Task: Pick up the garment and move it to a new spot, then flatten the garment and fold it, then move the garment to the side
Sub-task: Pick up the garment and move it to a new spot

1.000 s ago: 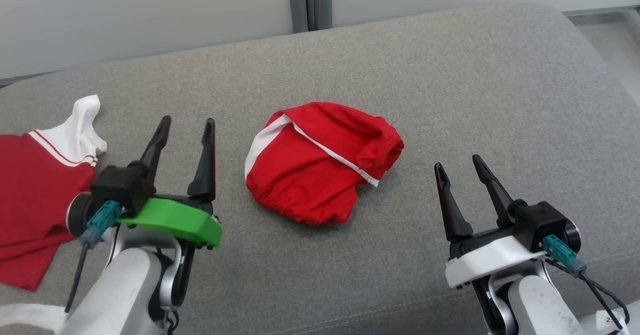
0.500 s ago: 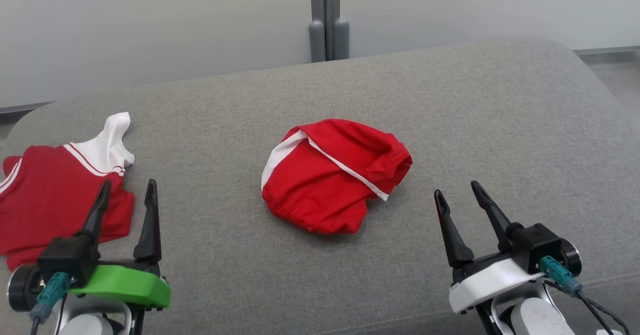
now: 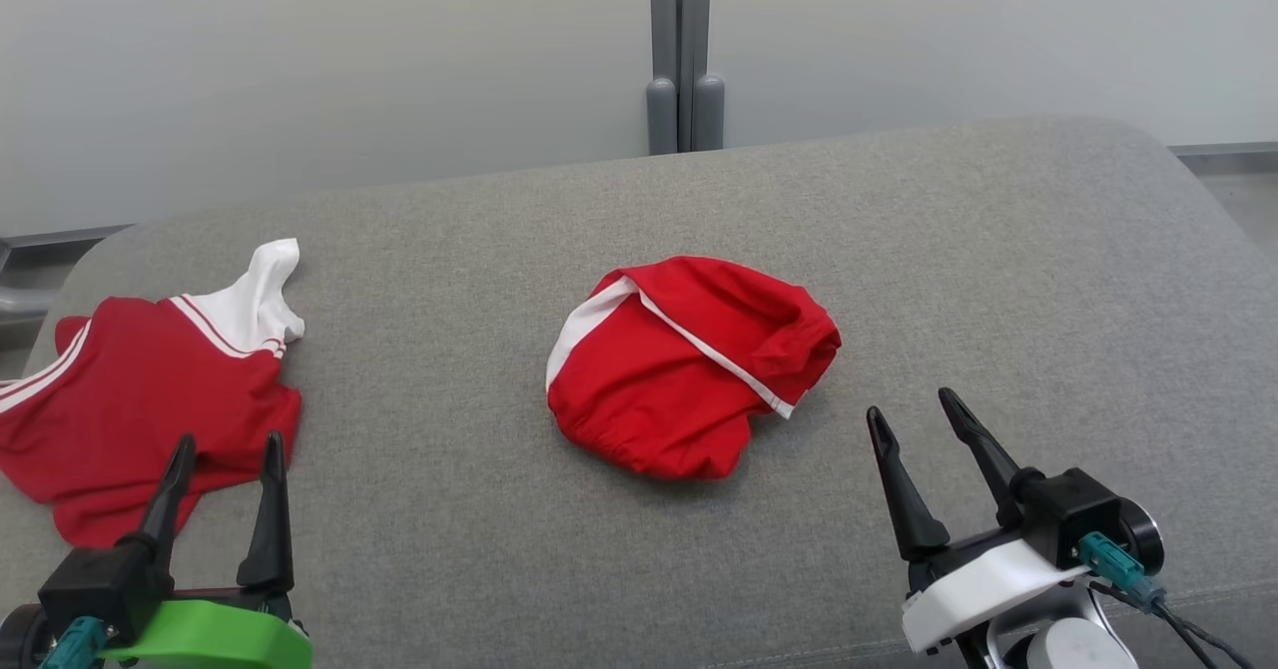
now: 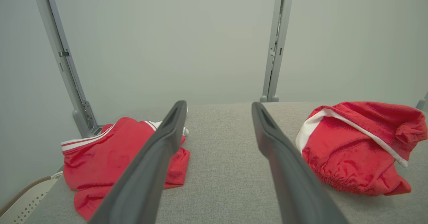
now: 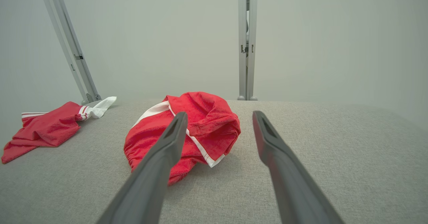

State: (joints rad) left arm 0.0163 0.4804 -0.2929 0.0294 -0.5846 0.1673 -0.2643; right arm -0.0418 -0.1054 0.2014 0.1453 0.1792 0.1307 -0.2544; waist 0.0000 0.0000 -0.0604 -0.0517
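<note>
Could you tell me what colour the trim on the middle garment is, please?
White trim on a red garment; clearest in the head view.

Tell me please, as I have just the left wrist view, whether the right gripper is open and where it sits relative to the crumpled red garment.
Observer: The right gripper is open and empty, to the right of the crumpled red garment, not touching it.
Operator: How much surface lies beyond that garment?
Observer: The gray cushion stretches well past it to the right.
Operator: And my left gripper from above?
Observer: The left gripper is open, its tips at the near edge of the flat red shirt.
</note>
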